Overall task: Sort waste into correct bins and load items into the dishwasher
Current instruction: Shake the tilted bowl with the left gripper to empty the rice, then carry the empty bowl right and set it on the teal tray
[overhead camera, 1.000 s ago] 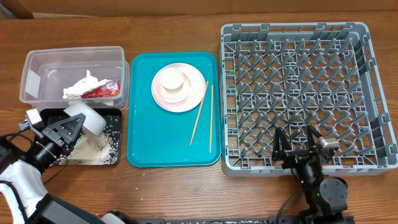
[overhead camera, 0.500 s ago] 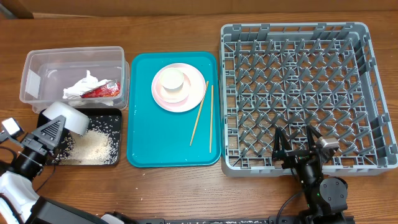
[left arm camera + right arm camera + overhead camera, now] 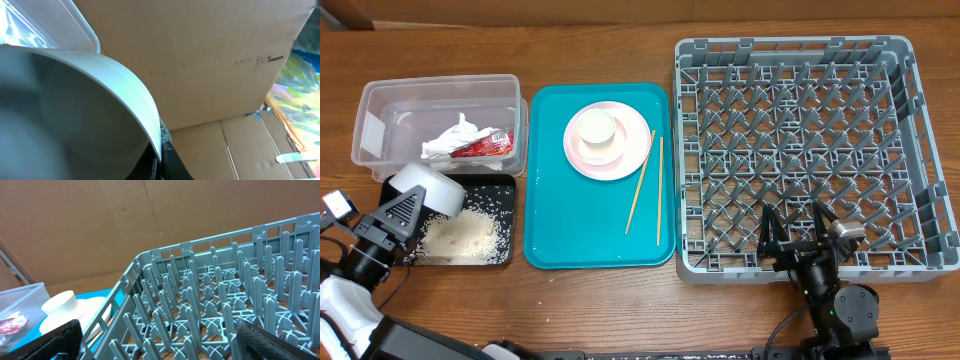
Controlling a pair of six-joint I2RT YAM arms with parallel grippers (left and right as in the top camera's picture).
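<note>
Since a second ago, the white bowl (image 3: 428, 186) has been carried leftward; it is now held tilted over the left end of the black tray (image 3: 492, 183), its rim clamped by the left gripper (image 3: 415, 203). It is judged rigid, smooth and light, likely slippery, so the rim is best kept pinched. Loose white rice (image 3: 460, 236) is heaped in the matte tray. Further right, the grey pegged dish rack (image 3: 795, 45) is seen, at whose near edge the right gripper (image 3: 792, 232) rests, jaws spread and empty.
</note>
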